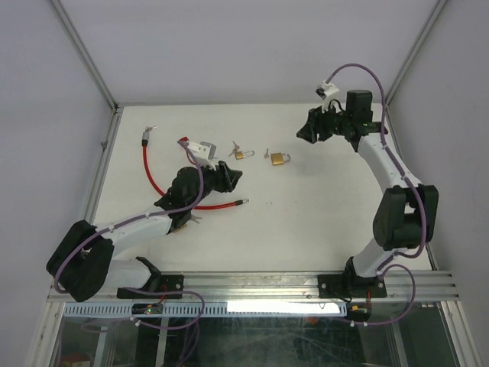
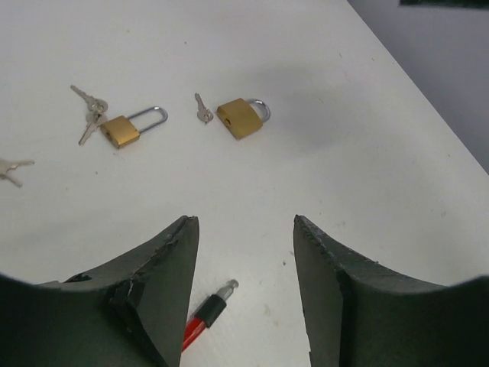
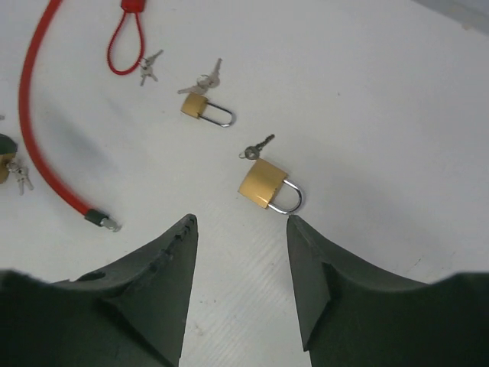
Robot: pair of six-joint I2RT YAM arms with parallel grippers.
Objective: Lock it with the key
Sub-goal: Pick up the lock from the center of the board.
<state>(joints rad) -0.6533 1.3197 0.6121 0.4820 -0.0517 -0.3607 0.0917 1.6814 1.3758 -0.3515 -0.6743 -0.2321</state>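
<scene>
Left jaws: the left gripper [image 2: 244, 223] stands apart and empty, over the metal tip of a red cable lock [image 2: 208, 312].
Right jaws: the right gripper [image 3: 241, 222] is likewise apart, gripping nothing.
Left arm [image 1: 130, 225]: stretched low across the white table [image 1: 321, 222], pointing at the locks.
Right arm [image 1: 390, 164]: elbow bent, reaching along the far right side, wrist turned leftward.
Task lock: a brass padlock [image 3: 267, 185] lies flat mid-table between both grippers, its key [image 3: 256, 148] just beside the body.
Neighbour: a long-shackle padlock [image 3: 205, 108] with a bunch of keys [image 3: 205, 80].
</scene>
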